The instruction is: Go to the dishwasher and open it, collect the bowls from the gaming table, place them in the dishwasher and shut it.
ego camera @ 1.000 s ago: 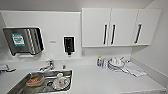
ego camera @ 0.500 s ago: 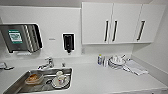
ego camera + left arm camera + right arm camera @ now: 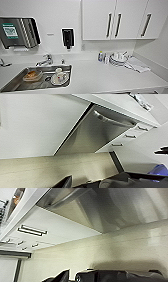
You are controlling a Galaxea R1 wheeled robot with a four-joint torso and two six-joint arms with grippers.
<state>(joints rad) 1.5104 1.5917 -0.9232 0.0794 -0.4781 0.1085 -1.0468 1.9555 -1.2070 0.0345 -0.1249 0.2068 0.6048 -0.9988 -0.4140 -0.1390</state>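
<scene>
The dishwasher (image 3: pixel 100 131) shows close up in the left wrist view: a brushed steel front with a horizontal bar handle (image 3: pixel 112 119), set among white fronts, its door looking shut. The same steel front (image 3: pixel 130 208) and its handle also show in the right wrist view. Dark parts of my left gripper (image 3: pixel 87 182) and right gripper (image 3: pixel 75 276) sit low in front of it, above the pale floor. A bright blue rounded shape (image 3: pixel 160 169) shows beside the left arm's dark parts; I cannot tell whether it is a bowl. The gaming table is out of view.
The head view looks down on a white counter (image 3: pixel 100 77) with a steel sink (image 3: pixel 15 82) holding dishes, a tap (image 3: pixel 46 60), stacked white plates (image 3: pixel 117 58) and a cloth (image 3: pixel 136 65). White wall cupboards (image 3: pixel 120 20) hang above. White drawers (image 3: pixel 50 228) flank the dishwasher.
The whole head picture has slid slightly upward, so the camera has moved. Nothing on the counter has shifted.
</scene>
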